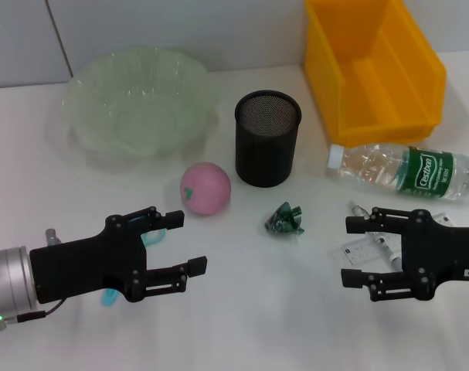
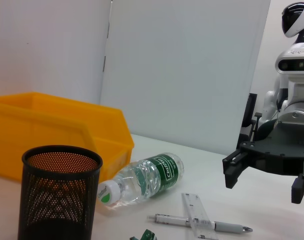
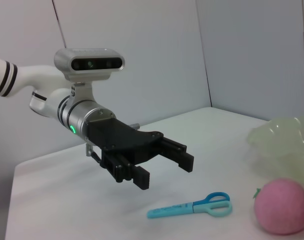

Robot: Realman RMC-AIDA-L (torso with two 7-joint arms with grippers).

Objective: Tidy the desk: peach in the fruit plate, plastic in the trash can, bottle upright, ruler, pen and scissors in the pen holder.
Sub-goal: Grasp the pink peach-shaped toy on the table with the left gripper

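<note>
A pink peach (image 1: pixel 205 188) lies on the table between the green fruit plate (image 1: pixel 141 100) and the black mesh pen holder (image 1: pixel 267 139). Crumpled green plastic (image 1: pixel 285 219) sits in front of the holder. The bottle (image 1: pixel 404 170) lies on its side by the yellow trash can (image 1: pixel 373 66). My left gripper (image 1: pixel 186 242) hovers open above the teal scissors (image 3: pixel 192 206), which it mostly hides in the head view. My right gripper (image 1: pixel 348 251) hovers open over the clear ruler (image 2: pixel 197 215) and white pen (image 2: pixel 199 222). Neither holds anything.
The pen holder stands upright with nothing showing inside it. White table (image 1: pixel 257 325) stretches between both grippers, and a pale wall runs behind the plate and bin.
</note>
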